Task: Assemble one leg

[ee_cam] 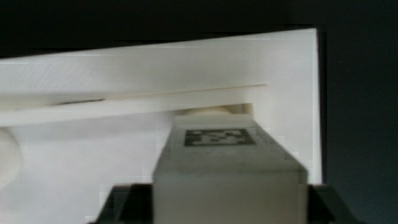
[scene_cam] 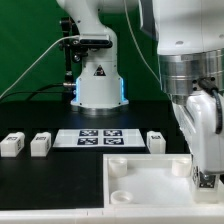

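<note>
In the wrist view the leg [ee_cam: 222, 165] is a white block with a black-and-white tag on its side face, and it stands between my dark fingers [ee_cam: 128, 205]. My gripper [ee_cam: 222, 205] is shut on it. The leg's tagged end points at the large white panel [ee_cam: 107, 90] and is close over it, near the panel's edge. In the exterior view my gripper [scene_cam: 205, 172] hangs over the exterior view's right end of the panel [scene_cam: 150, 185]; the held leg shows below it. Whether the leg touches the panel I cannot tell.
Three more legs lie on the black table: two [scene_cam: 11, 144] [scene_cam: 40, 144] at the exterior view's left and one [scene_cam: 155, 141] right of the marker board [scene_cam: 98, 138]. The robot base [scene_cam: 97, 85] stands behind. The panel has round corner sockets [scene_cam: 117, 166].
</note>
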